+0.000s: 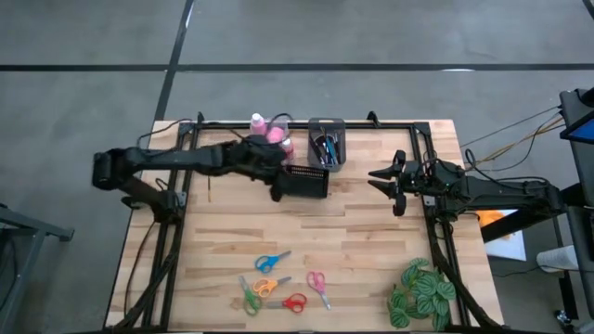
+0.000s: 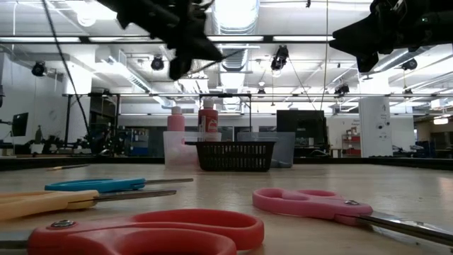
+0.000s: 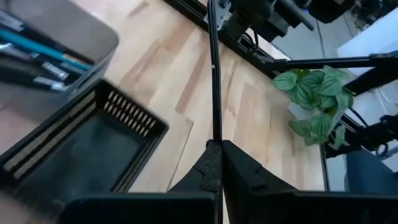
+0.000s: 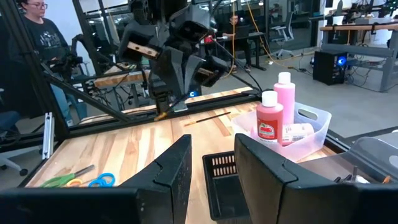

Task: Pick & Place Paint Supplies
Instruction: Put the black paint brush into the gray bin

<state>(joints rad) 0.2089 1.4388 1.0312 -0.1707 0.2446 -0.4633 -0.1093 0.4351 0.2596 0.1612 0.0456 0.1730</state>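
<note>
Two arms reach over the wooden table point(image 1: 362, 223) from opposite sides. The left arm stretches across the far half of the table, and its left gripper point(image 3: 217, 163) hangs above the black mesh basket point(image 1: 305, 182), fingers pressed together on a thin black paintbrush point(image 3: 213, 74) that sticks straight out from between the fingertips. In the left wrist view the brush runs past the basket's rim, over bare wood; the right wrist view shows this gripper tilted downward with the brush slanting toward the tabletop. The right arm comes in from the right edge, held level above the table, and the right gripper point(image 4: 212, 163) points toward the basket with its fingers parted by a moderate gap and nothing between them. Behind the basket, a clear bin point(image 4: 311, 127) holds pink bottles with white caps point(image 4: 285, 93), and beside it a grey bin point(image 1: 327, 141) holds more brushes point(image 1: 324, 148). Five pairs of scissors point(image 1: 273, 262) with blue, orange, green, red and pink handles lie scattered on the near part of the table, well apart from both grippers. A green leafy plant point(image 1: 422, 292) sits at the near right corner. A person point(image 4: 46, 40) stands in the room beyond the table.
</note>
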